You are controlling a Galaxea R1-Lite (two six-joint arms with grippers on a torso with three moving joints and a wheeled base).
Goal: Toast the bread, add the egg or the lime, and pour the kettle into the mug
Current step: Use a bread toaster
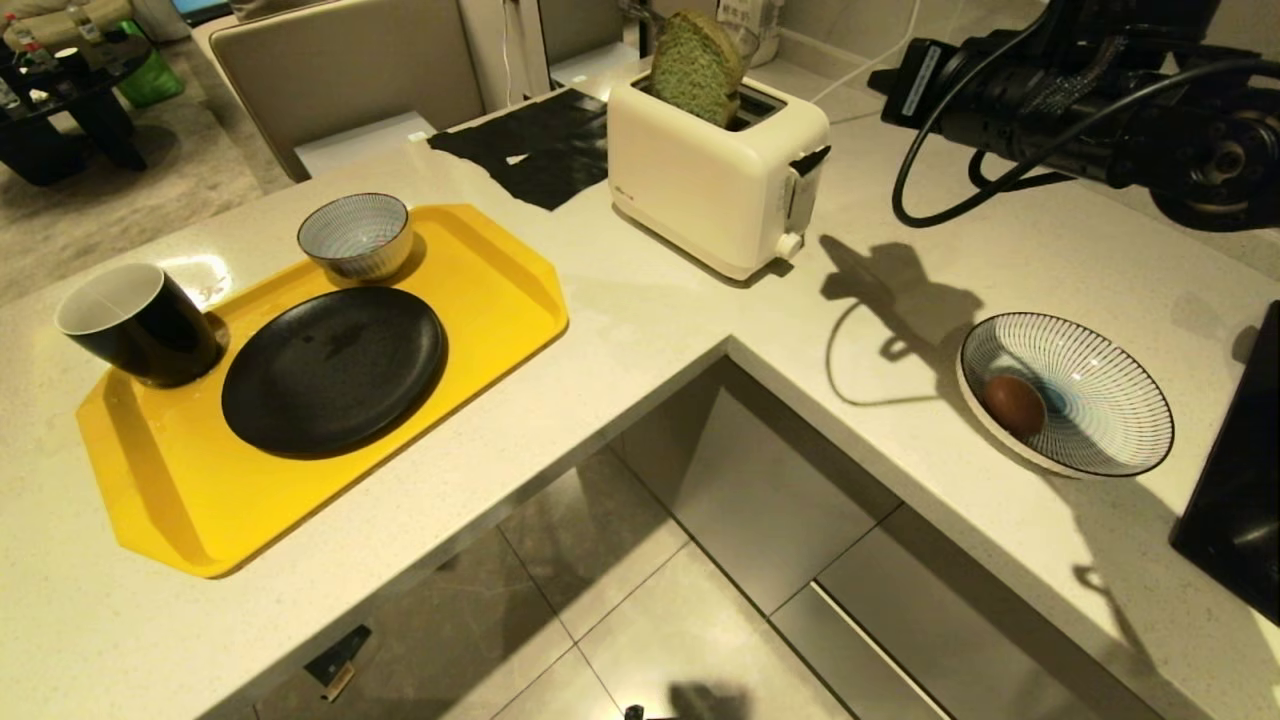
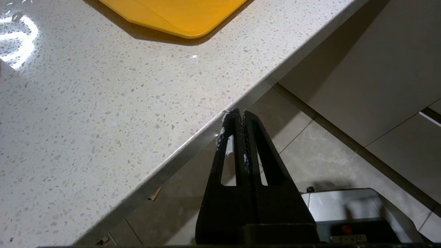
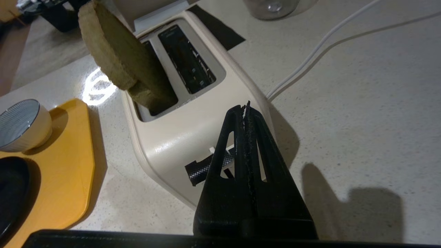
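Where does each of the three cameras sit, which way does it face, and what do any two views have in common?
Head view: high up, facing down at the L-shaped speckled white counter; the right arm shows at upper right.
Left wrist view: behind the shut left gripper, facing the counter edge and grey tiled floor.
Right wrist view: behind the shut right gripper, facing the cream two-slot toaster with the pale green bread slice in a slot.
Shared: the yellow plastic tray appears in all three.

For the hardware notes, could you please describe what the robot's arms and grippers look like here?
Both are matte black. The left gripper and right gripper have tapered jaws with triangular cut-outs, toothed inner edges and whitish scuffs. The right arm is bulky, with a looping black cable and a white label.
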